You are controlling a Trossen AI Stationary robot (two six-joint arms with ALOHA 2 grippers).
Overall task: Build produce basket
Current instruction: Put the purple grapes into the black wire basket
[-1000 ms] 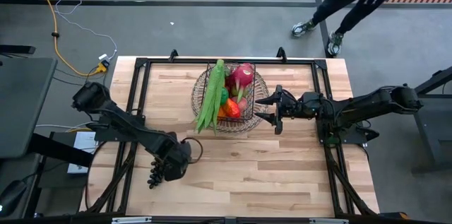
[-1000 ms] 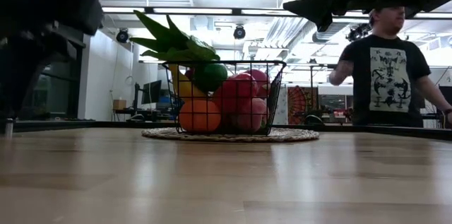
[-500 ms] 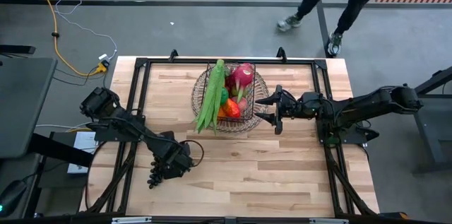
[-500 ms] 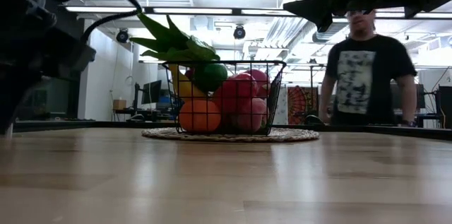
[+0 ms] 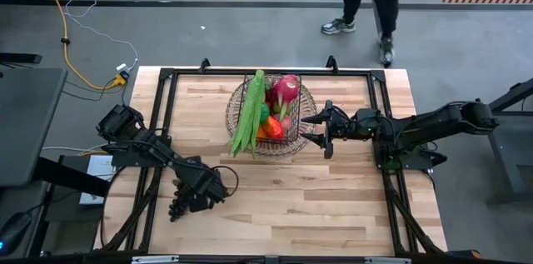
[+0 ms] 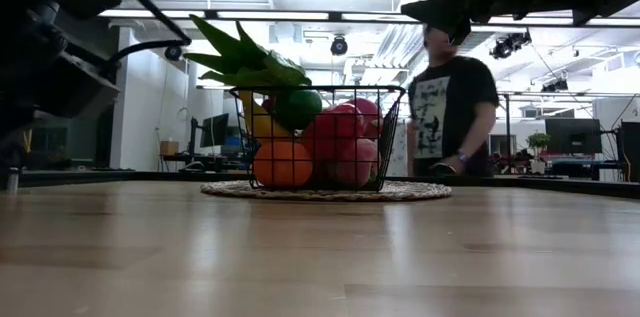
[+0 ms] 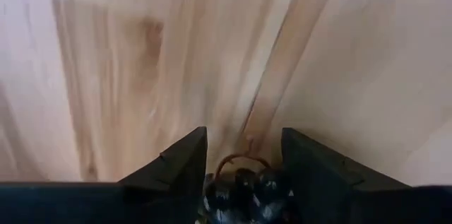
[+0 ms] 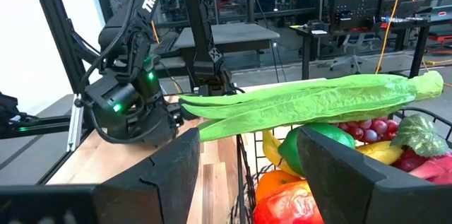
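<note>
Nearest the front edge of the pale wooden-plank desk (image 5: 316, 197), the left pincer (image 7: 240, 167) points down over a small bunch of dark, glossy grapes (image 7: 244, 190) lying on the wood by the left-hand frame rail; its two dark fingers (image 7: 176, 164) stand either side of the bunch at a middling gap, with the curled brown stem showing between them, and I cannot tell whether they already bear on the fruit. Such a cluster is probably light, lumpy and rather slick, and the berries will likely swing or shed if squeezed at one side, so the better hold seems to be across the bulk just under the stem, with gentle pressure. Farther back, at mid-desk, the dark wire-mesh rectangular basket (image 5: 271, 135) sits on a round woven mat (image 6: 420, 193) and is already well filled: a round orange (image 6: 283, 164) against the front wire, pink fruit (image 6: 345, 147), a green pear-like fruit (image 6: 298, 107), and long flat green bean pods (image 5: 247, 122) draped over the rim toward the left arm. The right pincer (image 5: 321, 129) hovers just beside the basket's right wall, fingers parted and empty. Beyond the desk a person (image 6: 450, 107) stands on the grey floor.
</note>
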